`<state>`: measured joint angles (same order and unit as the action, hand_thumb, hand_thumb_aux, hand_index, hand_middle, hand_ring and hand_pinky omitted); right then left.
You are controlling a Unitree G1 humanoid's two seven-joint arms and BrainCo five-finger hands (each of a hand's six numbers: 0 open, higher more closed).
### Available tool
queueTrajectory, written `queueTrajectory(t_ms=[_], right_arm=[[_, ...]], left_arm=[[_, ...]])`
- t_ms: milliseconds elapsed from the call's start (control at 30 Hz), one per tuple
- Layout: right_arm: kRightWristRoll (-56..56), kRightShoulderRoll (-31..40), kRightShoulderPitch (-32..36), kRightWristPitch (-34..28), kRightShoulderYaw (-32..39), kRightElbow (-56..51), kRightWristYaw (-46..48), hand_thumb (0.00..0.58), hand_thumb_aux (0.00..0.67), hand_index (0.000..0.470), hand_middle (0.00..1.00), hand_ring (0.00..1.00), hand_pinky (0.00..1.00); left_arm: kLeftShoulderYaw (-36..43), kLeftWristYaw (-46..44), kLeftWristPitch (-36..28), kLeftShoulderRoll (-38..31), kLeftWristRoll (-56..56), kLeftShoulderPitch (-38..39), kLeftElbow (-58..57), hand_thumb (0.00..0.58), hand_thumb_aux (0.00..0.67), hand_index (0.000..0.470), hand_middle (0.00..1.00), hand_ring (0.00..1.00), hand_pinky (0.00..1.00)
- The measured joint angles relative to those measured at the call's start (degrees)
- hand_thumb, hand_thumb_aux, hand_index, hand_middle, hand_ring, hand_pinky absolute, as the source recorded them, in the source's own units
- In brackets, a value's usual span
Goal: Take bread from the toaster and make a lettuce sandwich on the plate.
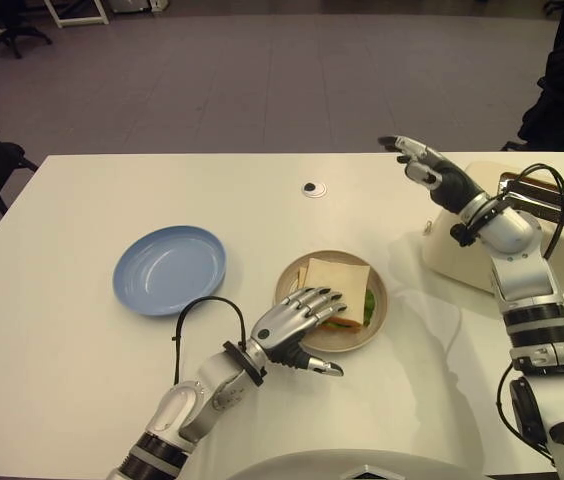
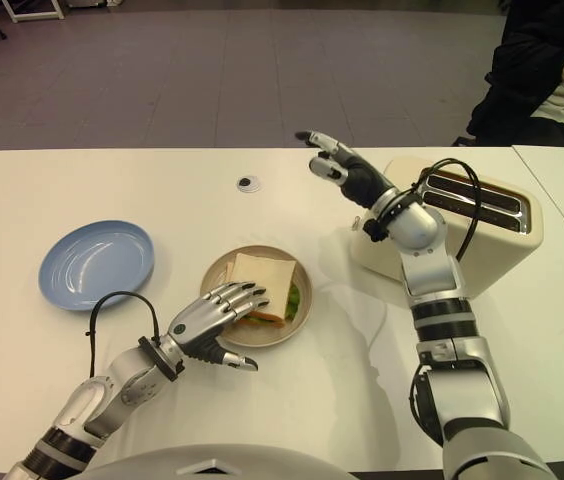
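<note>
A beige plate (image 1: 374,322) sits at the table's middle front, holding a sandwich: a white bread slice (image 1: 340,277) on top with green lettuce (image 1: 369,305) peeking out on its right side. My left hand (image 1: 297,325) rests at the plate's near left rim, fingers spread over the sandwich's front edge, holding nothing. The cream toaster (image 1: 467,255) stands at the right, its slots (image 2: 477,198) dark. My right hand (image 1: 424,163) hovers in the air to the left of the toaster, fingers extended and empty.
An empty blue plate (image 1: 169,268) lies left of the beige one. A small round dark-centred disc (image 1: 313,188) sits at the table's far middle. A cable (image 1: 205,305) loops from my left wrist. A seated person is at the far right, beyond the table.
</note>
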<state>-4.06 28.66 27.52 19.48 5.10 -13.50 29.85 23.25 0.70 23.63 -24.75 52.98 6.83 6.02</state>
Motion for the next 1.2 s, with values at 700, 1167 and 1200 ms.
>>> queueTrajectory(t_ms=[700,1167,1200], right_arm=[[-1.96,15.86,-33.09,14.34,8.45,22.39,19.98,0.58,0.67,0.47,1.0,1.0,1.0],[-26.65,-4.68,-13.23,15.76,17.47,-9.61,-11.74,0.58,0.67,0.47,1.0,1.0,1.0],[-27.55,-5.93,-8.88,14.46,17.24,-14.77,-14.69,0.58,0.67,0.47,1.0,1.0,1.0]], left_arm=[[-13.68,-17.67,5.68,-14.9,-27.72,17.28,12.94,0.58,0.67,0.47,1.0,1.0,1.0],[0.54,7.37,1.35,-3.17,6.38,-15.57,-17.05,0.58,0.67,0.47,1.0,1.0,1.0],[0.81,9.6,0.25,-3.17,7.39,-18.54,-20.47,0.58,0.67,0.47,1.0,1.0,1.0]])
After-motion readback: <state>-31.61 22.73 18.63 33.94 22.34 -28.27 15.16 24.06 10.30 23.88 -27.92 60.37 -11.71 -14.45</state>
